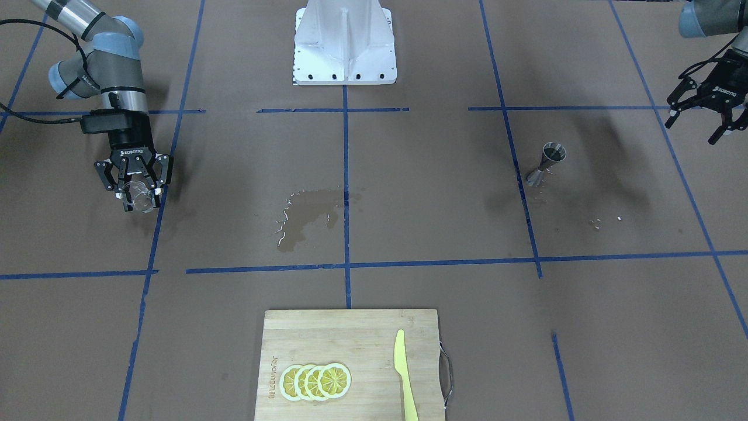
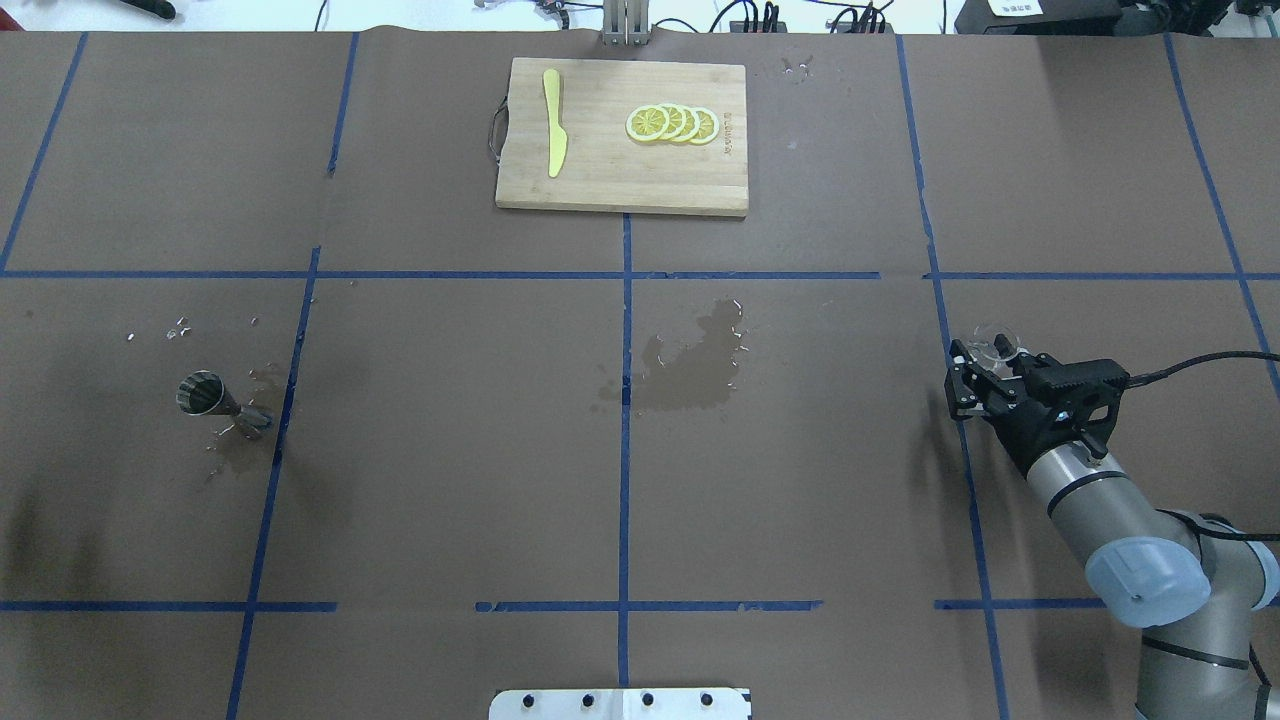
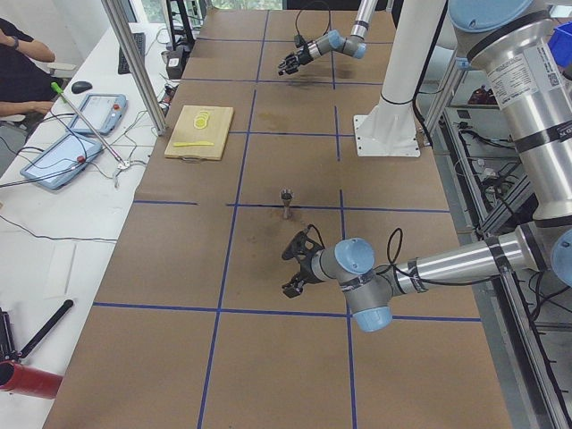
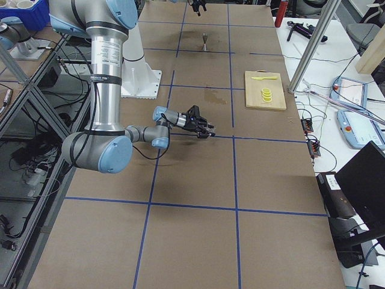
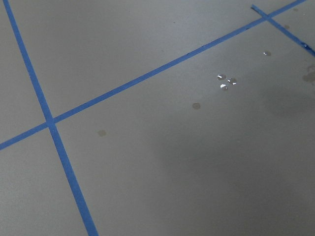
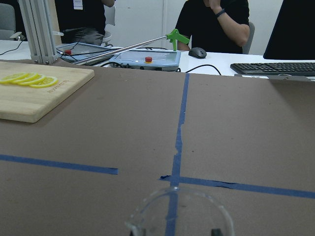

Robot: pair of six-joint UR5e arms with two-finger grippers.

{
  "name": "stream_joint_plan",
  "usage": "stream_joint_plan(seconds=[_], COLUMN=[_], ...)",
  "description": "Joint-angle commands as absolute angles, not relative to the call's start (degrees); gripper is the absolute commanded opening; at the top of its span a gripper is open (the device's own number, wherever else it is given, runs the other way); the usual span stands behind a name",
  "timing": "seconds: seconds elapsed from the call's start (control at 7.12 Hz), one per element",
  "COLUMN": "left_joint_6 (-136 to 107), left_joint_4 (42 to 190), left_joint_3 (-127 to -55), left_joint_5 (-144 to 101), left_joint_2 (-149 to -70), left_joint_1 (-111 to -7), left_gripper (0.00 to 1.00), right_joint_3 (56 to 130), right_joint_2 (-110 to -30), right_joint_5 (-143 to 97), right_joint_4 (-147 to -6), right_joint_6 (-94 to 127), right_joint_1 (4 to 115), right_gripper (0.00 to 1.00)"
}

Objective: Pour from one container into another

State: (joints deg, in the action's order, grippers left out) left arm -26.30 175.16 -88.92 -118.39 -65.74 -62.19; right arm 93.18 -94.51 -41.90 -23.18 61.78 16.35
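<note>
Front camera first: right gripper [image 1: 139, 193] hung on the robot's right side of the table [image 1: 613, 351], fingers clenched round the small glass [image 1: 142, 204]. Way across on the robot's left side, the jigger [image 1: 546, 164] stood upright just beside a blue tape line [image 1: 529, 234], well apart from the glass. Beyond it, the left gripper [image 1: 692, 130] hovered with fingers spread wide and nothing between them. A wet patch [image 1: 307, 213] darkened the middle, and at the far edge from the robot lay a cutting board [image 1: 350, 333] with lemon slices [image 1: 315, 381] and a yellow knife [image 1: 403, 374].

Overhead: glass at the right, jigger at the left with a damp stain at its foot, wet patch between them.

Left side camera: the left gripper sat near the jigger, apart from it.

Right side camera: the right gripper hung low by a tape line; the glass was too small to make out.

Left wrist camera: bare paper, crossed tape, a few droplets [image 5: 226, 82].

Right wrist camera: the glass's clear rim sat at the bottom edge, with the board and slices far left.
</note>
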Motion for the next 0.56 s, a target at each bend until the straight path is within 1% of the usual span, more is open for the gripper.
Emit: stream_joint_plan(seconds=[0.0, 0.42], left_joint_6=[-26.28, -26.54], left_joint_4=[174.9, 174.9], left_joint_3=[-88.51, -88.42], left_joint_5=[-119.0, -118.56], left_joint_2=[-66.27, -66.71], left_joint_1=[-62.67, -62.67], left_gripper=[1.0, 1.0], right_joint_3=[92.64, 91.41], right_joint_2=[-94.57, -94.57], right_joint_5=[-36.23, -35.07], right_joint_4=[-23.03, -23.03], right_joint_6=[61.87, 61.96], right_joint_1=[12.68, 11.25], right_gripper=[0.0, 0.0])
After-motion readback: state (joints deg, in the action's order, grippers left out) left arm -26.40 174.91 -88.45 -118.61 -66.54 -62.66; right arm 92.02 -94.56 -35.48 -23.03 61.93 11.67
